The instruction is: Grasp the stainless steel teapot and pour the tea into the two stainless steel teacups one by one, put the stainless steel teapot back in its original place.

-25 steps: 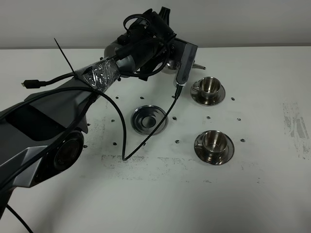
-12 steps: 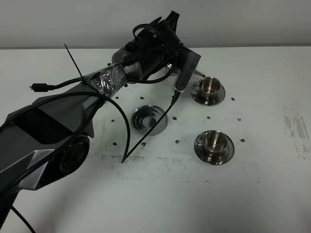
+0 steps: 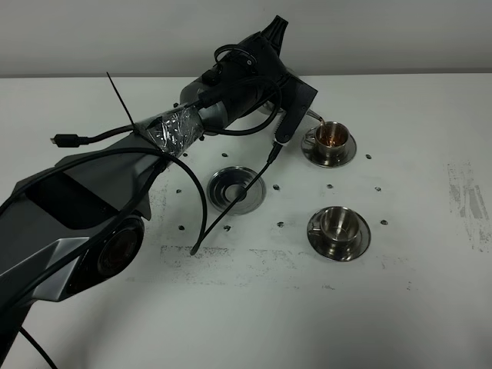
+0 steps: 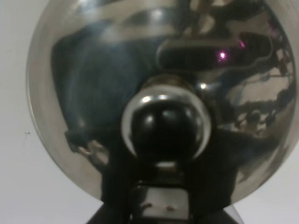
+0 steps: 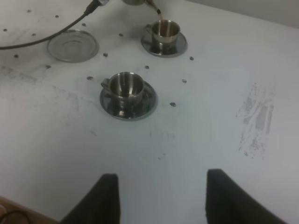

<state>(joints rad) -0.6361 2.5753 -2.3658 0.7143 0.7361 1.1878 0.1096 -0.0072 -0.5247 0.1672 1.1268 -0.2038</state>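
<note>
Nearest, at the right: right gripper (image 5: 162,179) hanging above bare white surface (image 3: 307,307), fingers (image 5: 108,196) spread wide and released, nothing between them. Farther in, right of centre: near teacup (image 3: 337,222), upright on its saucer (image 3: 361,239), handle to the left, bare steel inside. Left of that and slightly farther: shallow steel dish (image 3: 231,184) with no cup on it, crossed by a slack black cable (image 3: 223,217) dangling from the left arm. Farther again, on the right: far teacup (image 3: 332,136), upright on its own saucer, holding brown tea. Just above its left rim: thin spout (image 3: 314,115) of the stainless steel teapot (image 4: 163,70), tipped toward the cup, a thin brown stream (image 5: 159,15) falling from the tip into it. Teapot lifted clear of the surface, well apart from the dish, mostly hidden behind the left wrist in the high view. Domed lid and knob (image 4: 163,130) filling the left wrist view. Behind the knob: left gripper (image 4: 159,205), clenched, probably on the teapot's handle, the contact itself hidden.
</note>
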